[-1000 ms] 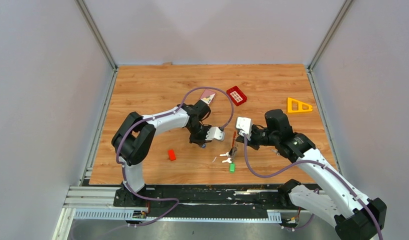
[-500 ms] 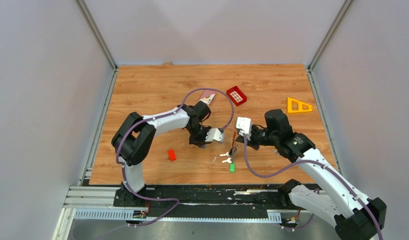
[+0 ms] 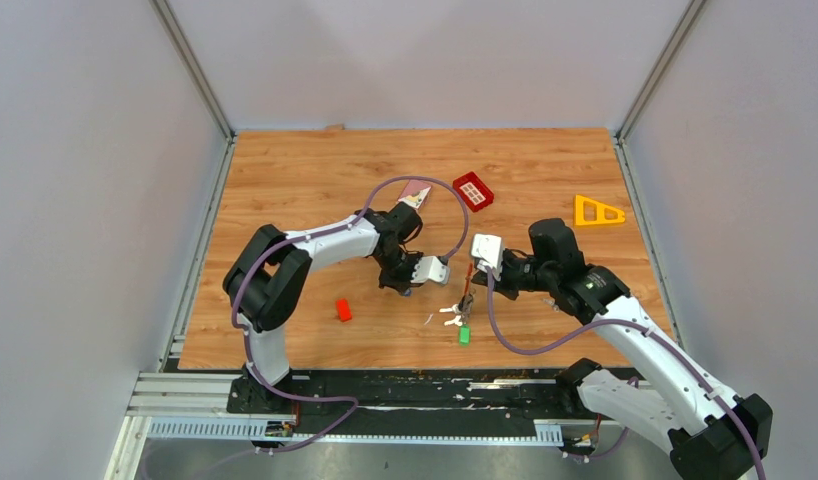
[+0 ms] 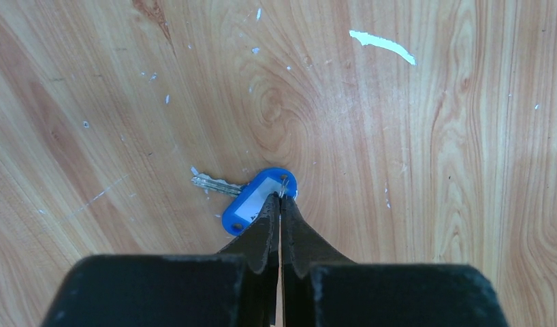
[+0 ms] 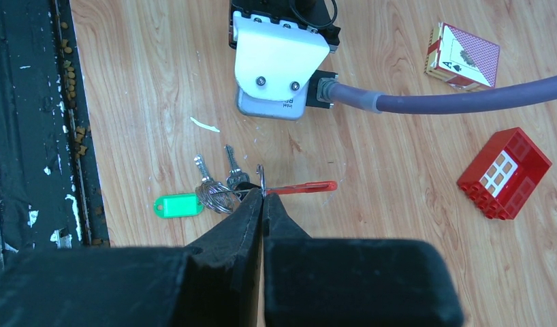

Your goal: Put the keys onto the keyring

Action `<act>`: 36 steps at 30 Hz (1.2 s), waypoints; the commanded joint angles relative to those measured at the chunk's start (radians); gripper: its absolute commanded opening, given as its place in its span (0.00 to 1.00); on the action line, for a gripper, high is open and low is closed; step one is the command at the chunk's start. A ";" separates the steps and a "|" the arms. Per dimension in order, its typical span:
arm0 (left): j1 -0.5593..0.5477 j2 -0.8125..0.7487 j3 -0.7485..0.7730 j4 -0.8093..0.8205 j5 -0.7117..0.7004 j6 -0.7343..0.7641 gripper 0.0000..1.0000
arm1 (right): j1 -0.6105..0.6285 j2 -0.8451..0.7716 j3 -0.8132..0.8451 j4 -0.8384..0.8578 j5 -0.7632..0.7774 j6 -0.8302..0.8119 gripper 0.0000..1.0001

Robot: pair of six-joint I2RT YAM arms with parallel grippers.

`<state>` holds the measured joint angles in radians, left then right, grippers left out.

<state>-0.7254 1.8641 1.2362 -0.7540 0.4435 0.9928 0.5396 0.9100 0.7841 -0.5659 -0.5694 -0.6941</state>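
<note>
Right hand [image 5: 262,193] clenched on the keyring [image 5: 299,186], green key [image 5: 175,204] and 2 plain keys bunched just beside it. Beyond, left hand [image 4: 280,199] has just closed fully at the rim of the blue key [image 4: 257,201], flat on the tabletop [image 4: 412,150]; no firm hold evident, so this key is judged not yet ready for threading.
</note>
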 commanded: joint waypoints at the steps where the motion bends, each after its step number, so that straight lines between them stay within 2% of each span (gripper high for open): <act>1: -0.004 -0.050 -0.009 0.009 0.011 -0.003 0.00 | -0.005 -0.010 0.005 0.019 -0.020 -0.015 0.00; 10: 0.024 -0.303 -0.112 0.119 0.138 -0.062 0.00 | -0.004 -0.016 0.050 -0.003 -0.071 -0.008 0.00; 20: 0.023 -0.520 -0.166 0.267 0.162 -0.220 0.00 | -0.001 0.007 0.117 -0.010 -0.190 -0.019 0.00; 28: -0.009 -0.679 -0.243 0.412 0.182 -0.186 0.00 | 0.007 0.088 0.126 0.066 -0.276 0.055 0.00; 33: -0.042 -0.725 -0.225 0.414 0.124 -0.220 0.00 | 0.013 0.113 0.103 0.145 -0.246 0.135 0.00; 36: -0.051 -0.727 -0.220 0.415 0.152 -0.310 0.00 | 0.039 0.110 0.075 0.204 -0.167 0.148 0.00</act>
<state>-0.7612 1.1553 0.9932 -0.3794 0.5797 0.7853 0.5510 1.0306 0.8715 -0.5079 -0.7780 -0.6010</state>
